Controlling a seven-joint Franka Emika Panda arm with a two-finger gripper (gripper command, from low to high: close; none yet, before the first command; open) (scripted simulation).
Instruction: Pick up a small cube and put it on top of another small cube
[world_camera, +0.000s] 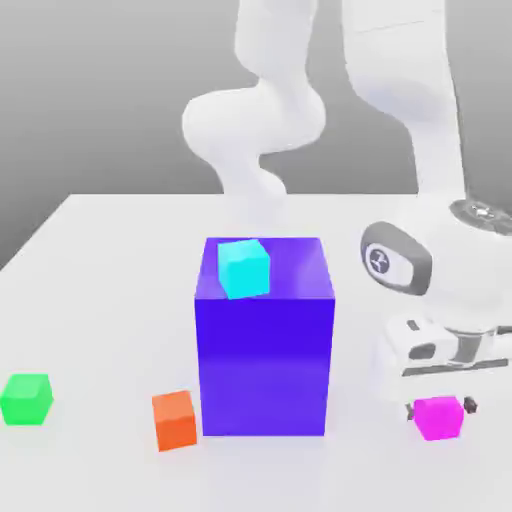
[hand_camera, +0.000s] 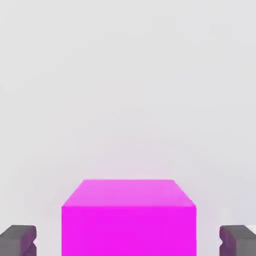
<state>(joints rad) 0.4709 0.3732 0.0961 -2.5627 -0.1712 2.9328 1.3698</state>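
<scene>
small bright magenta cube (world_camera: 439, 417): flat on white tabletop (world_camera: 100, 300), no long axis | fingers (hand_camera: 20, 240): straddled cube, gaps visible each side, not pinching

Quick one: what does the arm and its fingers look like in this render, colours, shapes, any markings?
The arm is glossy white with thick rounded links. One joint has a grey ring cap with a small white logo. The hand is a white block with dark slots. The fingers are dark grey and blocky. No cables visible.
</scene>
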